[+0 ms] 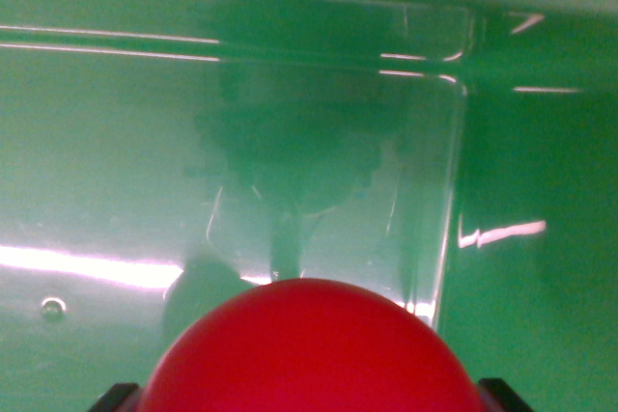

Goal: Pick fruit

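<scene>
A round red fruit [307, 349] fills the bottom middle of the wrist view, very close to the camera. The black tips of my gripper [307, 395] show at the fruit's two lower sides, at the left fingertip [116, 398] and the right fingertip [504, 395], and they are shut on the fruit. Below the fruit lies a green plastic bin [116, 171] with a shiny floor. My own dark shadow falls on the bin floor above the fruit.
The bin's far wall [290, 7] runs across the top of the view. A glossy edge [452, 190] separates the floor from the side wall on the wrist view's right. A small round dimple [53, 308] sits at the lower left. Bright light streaks cross the floor.
</scene>
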`<state>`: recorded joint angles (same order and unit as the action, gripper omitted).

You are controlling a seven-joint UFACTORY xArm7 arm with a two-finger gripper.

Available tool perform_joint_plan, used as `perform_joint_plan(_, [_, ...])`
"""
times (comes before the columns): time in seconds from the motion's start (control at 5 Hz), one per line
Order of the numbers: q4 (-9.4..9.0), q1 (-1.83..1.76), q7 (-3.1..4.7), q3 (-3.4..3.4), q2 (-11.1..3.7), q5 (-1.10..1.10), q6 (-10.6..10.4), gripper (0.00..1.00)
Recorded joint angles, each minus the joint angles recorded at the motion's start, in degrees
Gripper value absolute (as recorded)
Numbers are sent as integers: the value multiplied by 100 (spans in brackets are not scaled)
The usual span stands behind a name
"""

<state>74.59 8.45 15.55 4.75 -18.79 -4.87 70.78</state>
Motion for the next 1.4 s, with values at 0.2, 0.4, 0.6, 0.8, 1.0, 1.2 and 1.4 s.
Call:
perform_joint_plan(0.2, [193, -3, 19, 1, 64, -1, 257, 100])
perform_joint_plan(0.4, [193, -3, 19, 1, 64, -1, 257, 100])
perform_joint_plan(0.6, [385, -6, 38, 2, 128, -2, 512, 100])
perform_joint_plan(0.8, [385, -6, 38, 2, 128, -2, 512, 100])
perform_joint_plan(1.0, [588, -10, 58, 3, 195, -4, 782, 100])
perform_joint_plan(1.2, [588, -10, 58, 3, 195, -4, 782, 100])
perform_joint_plan(1.4, [792, -13, 78, 5, 263, -5, 1053, 100])
